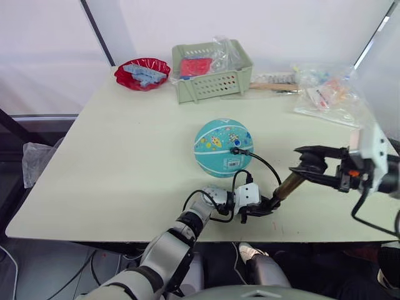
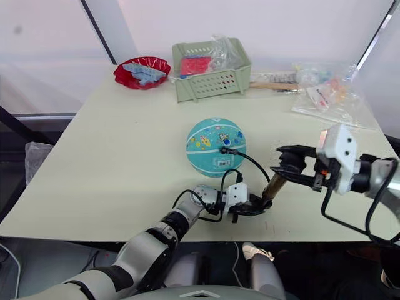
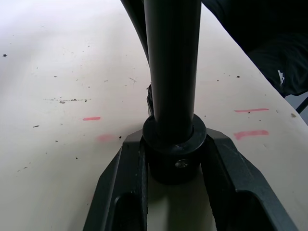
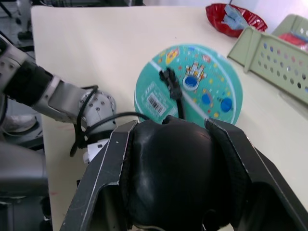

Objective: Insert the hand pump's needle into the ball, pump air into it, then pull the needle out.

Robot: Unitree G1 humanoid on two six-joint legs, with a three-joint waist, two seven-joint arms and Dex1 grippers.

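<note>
**Needle in ball, pump held at both ends**

One ball (image 1: 223, 147) sits near the middle of the surface (image 1: 125, 156), its white label facing the robot. One needle fitting (image 1: 235, 150) is seated in the ball's near side, and one thin hose (image 1: 265, 164) curves from it back to the pump (image 1: 289, 185). The pump lies tilted just off the surface near the front edge. The left gripper (image 1: 257, 209) has its jaws clamped on the pump's lower black end cap. The right gripper (image 1: 310, 165) has its jaws closed around the black handle at the upper end. At the far edge stand one green basket (image 1: 212, 70) and one red bowl (image 1: 142, 74); clear bags (image 1: 328, 94) lie to the right.
</note>
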